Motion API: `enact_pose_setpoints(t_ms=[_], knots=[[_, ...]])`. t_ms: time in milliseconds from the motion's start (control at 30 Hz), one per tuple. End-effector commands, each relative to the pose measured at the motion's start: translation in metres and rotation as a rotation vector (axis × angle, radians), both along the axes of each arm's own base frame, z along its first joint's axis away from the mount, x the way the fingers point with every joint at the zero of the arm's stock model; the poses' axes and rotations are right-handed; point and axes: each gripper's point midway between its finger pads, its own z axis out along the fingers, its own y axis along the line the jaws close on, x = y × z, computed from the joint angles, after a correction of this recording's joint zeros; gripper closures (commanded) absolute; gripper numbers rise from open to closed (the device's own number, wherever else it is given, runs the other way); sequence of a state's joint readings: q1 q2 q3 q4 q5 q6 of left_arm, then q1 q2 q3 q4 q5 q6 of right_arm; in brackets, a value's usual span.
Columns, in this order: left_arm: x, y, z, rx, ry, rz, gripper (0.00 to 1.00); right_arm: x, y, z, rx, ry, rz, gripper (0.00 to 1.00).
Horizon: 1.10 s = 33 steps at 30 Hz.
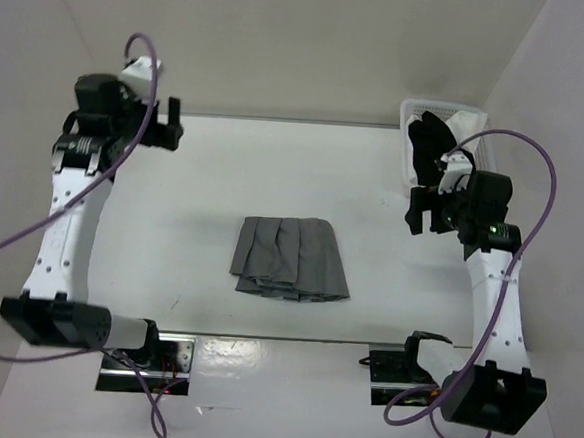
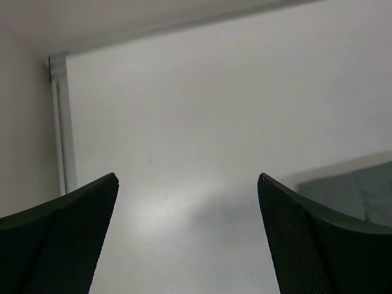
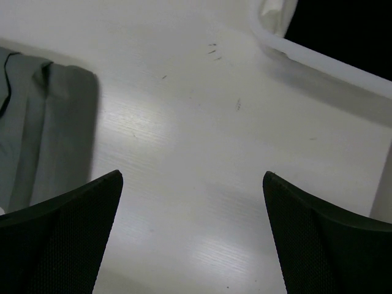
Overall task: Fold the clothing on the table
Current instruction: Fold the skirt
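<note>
Lying on the table (image 1: 198,207), one grey skirt (image 1: 291,258) rests between two pincers, well apart from both; left pincer (image 1: 167,122) and right pincer (image 1: 425,210) each gape fully, gripping nothing, one basket (image 1: 410,137) beside the right

Twin robot arms in white shells with black joints: left arm (image 1: 67,213) at 9 o'clock, right arm (image 1: 497,304) at 4 o'clock of the top view. The left gripper (image 1: 170,122) and right gripper (image 1: 418,210) are black. A purple cable (image 1: 518,134) loops from each arm; a green light (image 1: 493,229) glows on the right wrist. Close up, the fingers (image 2: 55,245) are black with fine mesh texture.
</note>
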<state>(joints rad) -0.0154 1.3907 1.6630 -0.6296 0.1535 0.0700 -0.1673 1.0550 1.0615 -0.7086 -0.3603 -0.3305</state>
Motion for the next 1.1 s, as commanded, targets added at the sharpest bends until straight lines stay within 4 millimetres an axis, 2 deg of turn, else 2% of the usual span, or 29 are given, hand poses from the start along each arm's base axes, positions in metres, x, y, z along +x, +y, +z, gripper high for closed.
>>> enact_pose_setpoints(t_ms=[0, 33, 100, 133, 233, 300, 333, 433, 500, 533, 600, 767, 1067], knots=[[-0.037, 0.028, -0.086, -0.029, 0.214, 0.068, 0.00, 0.004, -0.022, 0.018, 0.016, -0.108, -0.140, 0.01], [-0.051, 0.051, -0.120, -0.042, 0.285, 0.136, 0.00, 0.000, -0.034, 0.022, 0.016, -0.131, -0.195, 0.01], [-0.067, 0.068, -0.125, -0.083, 0.264, 0.183, 0.00, -0.005, -0.042, 0.018, 0.036, -0.141, -0.239, 0.01], [-0.082, 0.088, -0.134, -0.108, 0.265, 0.247, 0.00, -0.009, -0.051, 0.018, 0.042, -0.159, -0.282, 0.01], [-0.101, 0.111, -0.139, -0.117, 0.248, 0.282, 0.00, -0.014, -0.064, 0.018, 0.019, -0.185, -0.348, 0.01], [-0.111, 0.111, -0.157, -0.142, 0.278, 0.274, 0.00, -0.016, -0.068, 0.020, 0.009, -0.195, -0.379, 0.01], [-0.115, 0.113, -0.158, -0.155, 0.281, 0.262, 0.00, -0.015, -0.069, 0.019, 0.008, -0.199, -0.379, 0.01], [-0.115, 0.130, -0.148, -0.144, 0.232, 0.313, 0.00, -0.015, -0.075, 0.021, 0.004, -0.208, -0.398, 0.01], [-0.119, 0.132, -0.151, -0.154, 0.231, 0.309, 0.00, -0.017, -0.077, 0.024, 0.002, -0.218, -0.407, 0.01], [-0.118, 0.136, -0.144, -0.157, 0.215, 0.326, 0.00, -0.017, -0.077, 0.024, 0.002, -0.218, -0.407, 0.01], [-0.122, 0.142, -0.143, -0.163, 0.202, 0.346, 0.00, -0.017, -0.077, 0.024, 0.010, -0.217, -0.412, 0.01], [-0.123, 0.141, -0.140, -0.162, 0.187, 0.333, 0.00, -0.020, -0.076, 0.025, 0.008, -0.228, -0.412, 0.01], [-0.121, 0.139, -0.147, -0.184, 0.208, 0.317, 0.00, -0.023, -0.073, 0.028, 0.009, -0.247, -0.403, 0.01]])
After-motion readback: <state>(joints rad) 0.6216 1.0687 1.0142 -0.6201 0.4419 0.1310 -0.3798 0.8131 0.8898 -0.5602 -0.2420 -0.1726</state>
